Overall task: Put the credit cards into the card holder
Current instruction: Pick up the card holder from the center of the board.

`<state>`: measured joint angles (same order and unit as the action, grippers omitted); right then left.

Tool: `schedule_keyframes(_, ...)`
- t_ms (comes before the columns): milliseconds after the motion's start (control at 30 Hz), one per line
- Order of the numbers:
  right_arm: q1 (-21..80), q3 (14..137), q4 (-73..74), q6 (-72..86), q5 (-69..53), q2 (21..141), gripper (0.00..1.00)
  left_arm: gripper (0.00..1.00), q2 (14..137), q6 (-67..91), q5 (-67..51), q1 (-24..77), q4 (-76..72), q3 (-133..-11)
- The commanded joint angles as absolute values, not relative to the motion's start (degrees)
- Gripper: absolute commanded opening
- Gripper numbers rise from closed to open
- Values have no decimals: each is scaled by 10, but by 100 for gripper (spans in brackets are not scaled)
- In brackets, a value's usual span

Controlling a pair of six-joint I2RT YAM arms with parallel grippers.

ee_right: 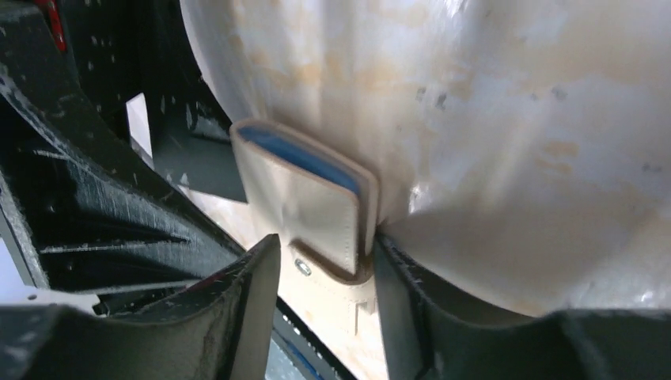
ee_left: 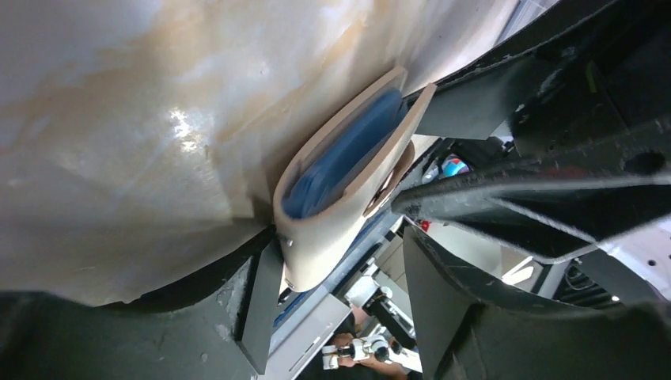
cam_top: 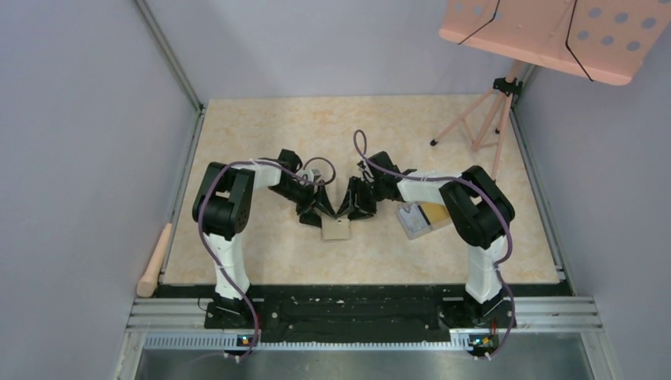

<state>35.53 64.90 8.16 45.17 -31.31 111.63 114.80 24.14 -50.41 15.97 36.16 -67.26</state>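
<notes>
Looking down on two arms and two grippers, tips close together at the middle of a marbled beige table [cam_top: 261, 134] over one card holder [cam_top: 335, 229]. Counting further: one clear box [cam_top: 409, 225], one wooden handle [cam_top: 154, 260], one pink stand [cam_top: 554, 32]. Number of credit cards [cam_top: 434, 213] not countable, seen only as a golden-yellow patch inside the box.

Card holder: small, flat, beige-tan, folded but gaping a little, with blue pockets visible between the two flaps and a small metal snap dot [ee_right: 302, 267] on a tab at one end. Lying at table centre, one end between each pair of fingers.

Left gripper [cam_top: 316, 210]: partly open, straddling one end of the holder, one finger [ee_left: 261, 301] against its edge, the other standing clear with a gap. Not clamped.

Right gripper [cam_top: 354, 207]: partly open, both fingers close along the snap end, one finger [ee_right: 403, 293] touching the side. Pinched or merely flanked: impossible to tell.

Box lying just beside the right arm, partly hidden under it, apart from the holder. Handle lying beyond the table's left edge. Stand at the far right corner, well apart from the grippers.
</notes>
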Motion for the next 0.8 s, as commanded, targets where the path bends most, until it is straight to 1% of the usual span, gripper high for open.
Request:
schedule_keyframes(0, 349, 639, 4, 480, -346, 1141, 40, 60, 1162, 256, -519, 158, 280, -669)
schedule_keyframes(33, 348, 642, -9, 479, -349, 1141, 33, 59, 1159, 255, -522, 156, 281, -673)
schedule_keyframes(133, 344, 656, -9, 474, -356, 1141, 5, 58, 1151, 245, -525, 152, 295, -687)
schedule_keyframes(167, 343, 660, -9, 474, -358, 1138, 0, 58, 1147, 241, -524, 149, 301, -691)
schedule_keyframes(333, 330, 685, 11, 470, -355, 1107, 0, 56, 1107, 227, -512, 127, 321, -699)
schedule_keyframes(433, 317, 701, 22, 471, -351, 1086, 0, 51, 1078, 231, -526, 106, 317, -699)
schedule_keyframes(533, 305, 721, 24, 477, -358, 1073, 0, 44, 1061, 243, -565, 88, 298, -703)
schedule_keyframes(633, 297, 754, 33, 478, -367, 1074, 0, 31, 1058, 250, -603, 84, 291, -718)
schedule_keyframes(700, 295, 778, 40, 478, -373, 1078, 0, 18, 1057, 250, -617, 84, 292, -730)
schedule_keyframes(767, 294, 800, 48, 477, -376, 1084, 0, 9, 1056, 245, -617, 84, 300, -745)
